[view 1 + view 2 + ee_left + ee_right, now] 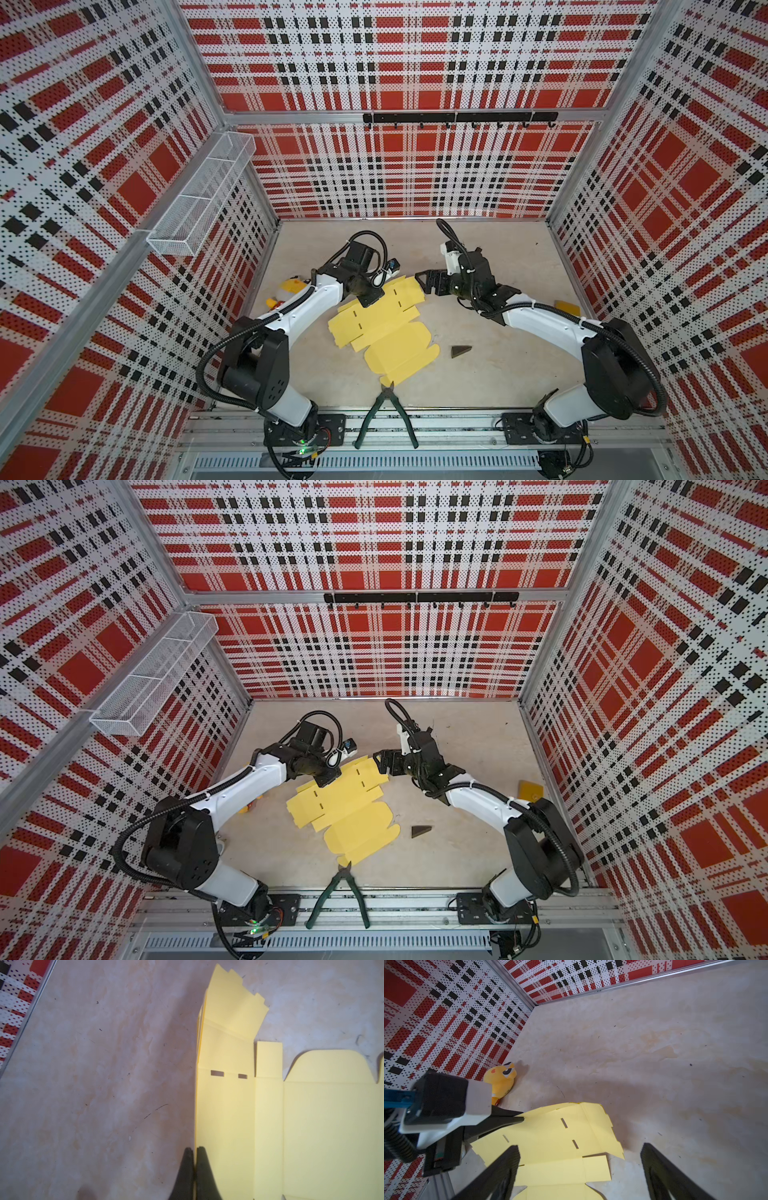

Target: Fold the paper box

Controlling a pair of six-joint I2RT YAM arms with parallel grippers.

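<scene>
Pliers (pixel 385 399) lie just beside the near tip of the paper box (pixel 386 332), a mostly flat sheet. Left gripper (pixel 195 1150) pinches the box's raised far edge. Right gripper (pixel 580 1147) hangs spread over its far corner.

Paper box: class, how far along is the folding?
Done: one side panel of the paper box is folded up. In hand: the left gripper pinches that raised edge, and the right gripper hangs open above the sheet. Left: the other panels and flaps lie flat, unfolded.

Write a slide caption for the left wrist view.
Left hand pinches the edge of the paper box, a yellow die-cut sheet with one flap raised.
</scene>
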